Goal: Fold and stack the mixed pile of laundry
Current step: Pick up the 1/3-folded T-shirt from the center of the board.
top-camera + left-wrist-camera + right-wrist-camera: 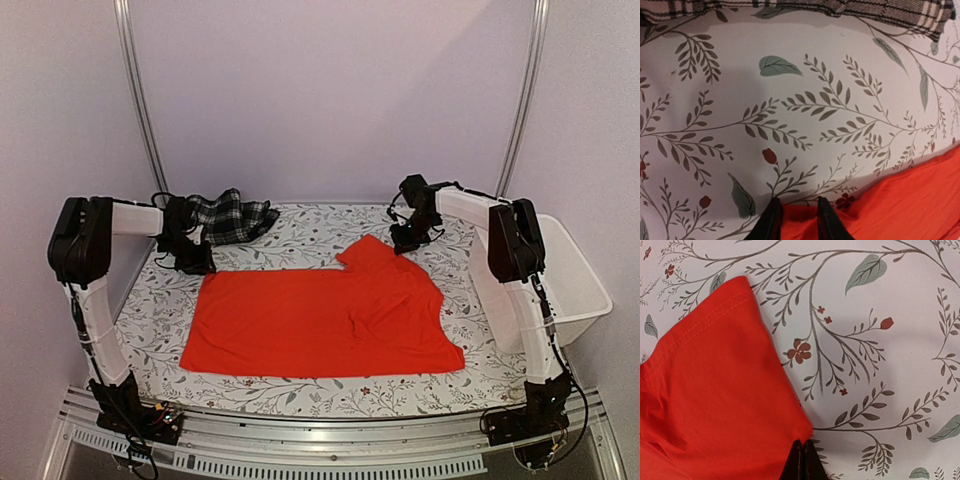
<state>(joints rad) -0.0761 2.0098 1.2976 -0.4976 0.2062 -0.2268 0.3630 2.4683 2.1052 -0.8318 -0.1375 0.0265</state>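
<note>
The red shirt (pixel 320 320) lies spread flat across the middle of the worktop (pixel 300 235), one sleeve pulled up toward the back right. Expect it to be light, limp and thin. It will drape and drag rather than hold a shape, and a single layer can slide out of a shallow pinch, so take it at the stitched hems and corners, where the cloth is doubled.

Your right hand (pixel 802 465) is pressed together on the sleeve's edge, and the cloth puckers toward its tips. Your left hand (pixel 799 222) sits at the shirt's far left corner with its fingers (pixel 771 220) spread either side of a tuck of red cloth. From this low wrist view they seem not yet clamped on it, though you cannot be sure. With opposite ends held, lift evenly or the middle will sag and crease.

The plaid garment (pixel 232 215) lies crumpled at the back left, just behind your left hand and apart from the shirt. It is equally soft and, bunched as it is, has no clean edge to grab. Mind it when you swing the left arm back. The white basket (pixel 580 285) stands off the worktop's right side, beyond the right arm. Nothing lies on the shirt itself.
</note>
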